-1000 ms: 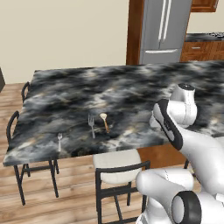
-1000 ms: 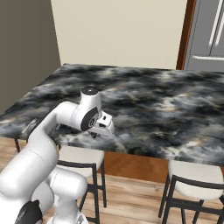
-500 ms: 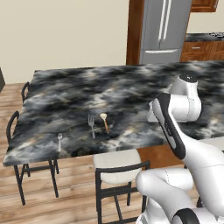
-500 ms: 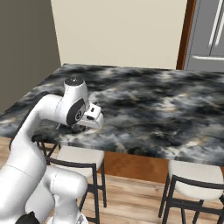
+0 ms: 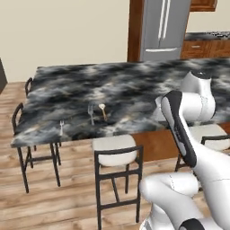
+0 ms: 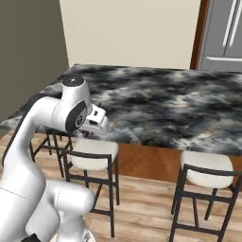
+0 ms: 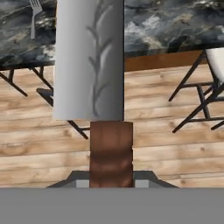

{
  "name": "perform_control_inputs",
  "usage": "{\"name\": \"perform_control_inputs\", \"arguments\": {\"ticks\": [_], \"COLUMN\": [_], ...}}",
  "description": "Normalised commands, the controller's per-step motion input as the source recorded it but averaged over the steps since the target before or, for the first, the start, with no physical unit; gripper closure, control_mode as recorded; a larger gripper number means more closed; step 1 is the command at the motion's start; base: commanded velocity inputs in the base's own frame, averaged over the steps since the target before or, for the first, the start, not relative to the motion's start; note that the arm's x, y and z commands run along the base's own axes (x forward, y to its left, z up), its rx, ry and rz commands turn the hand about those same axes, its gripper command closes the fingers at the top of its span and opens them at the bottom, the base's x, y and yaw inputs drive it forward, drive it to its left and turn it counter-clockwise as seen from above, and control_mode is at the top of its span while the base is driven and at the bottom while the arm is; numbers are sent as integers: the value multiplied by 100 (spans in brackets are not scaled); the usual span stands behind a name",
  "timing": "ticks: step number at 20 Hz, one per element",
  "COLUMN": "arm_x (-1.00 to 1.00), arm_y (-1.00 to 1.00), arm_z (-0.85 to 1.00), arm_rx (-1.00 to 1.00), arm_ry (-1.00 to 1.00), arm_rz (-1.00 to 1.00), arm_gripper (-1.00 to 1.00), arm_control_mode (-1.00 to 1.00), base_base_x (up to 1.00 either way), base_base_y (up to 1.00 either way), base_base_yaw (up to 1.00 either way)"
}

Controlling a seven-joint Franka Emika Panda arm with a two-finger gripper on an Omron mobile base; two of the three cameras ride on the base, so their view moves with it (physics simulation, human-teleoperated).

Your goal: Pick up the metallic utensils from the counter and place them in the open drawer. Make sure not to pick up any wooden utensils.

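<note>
Your gripper (image 7: 111,181) is clamped on the cleaver (image 7: 89,61) by its reddish handle, blade out in front over the wooden floor (image 7: 175,148). Over the last second the arm has swung back off the counter (image 5: 134,85), so you're into the carry. The drawer isn't visible; both forks (image 5: 90,110) (image 5: 61,126) and the wooden spoon (image 5: 103,108) lie on the counter.
</note>
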Motion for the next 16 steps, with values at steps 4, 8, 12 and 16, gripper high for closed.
{"name": "perform_control_inputs", "arguments": {"ticks": [4,8,12,16], "arm_x": [0,0,0,0], "arm_y": [0,0,0,0], "arm_z": [0,0,0,0], "arm_rx": [0,0,0,0], "arm_ry": [0,0,0,0], "arm_rz": [0,0,0,0], "arm_gripper": [100,100,100,100], "arm_control_mode": [100,100,100,100], "base_base_x": [-43,0,-9,-26], "base_base_y": [-76,-71,-7,9], "base_base_yaw": [-24,-45,-53,-49]}}
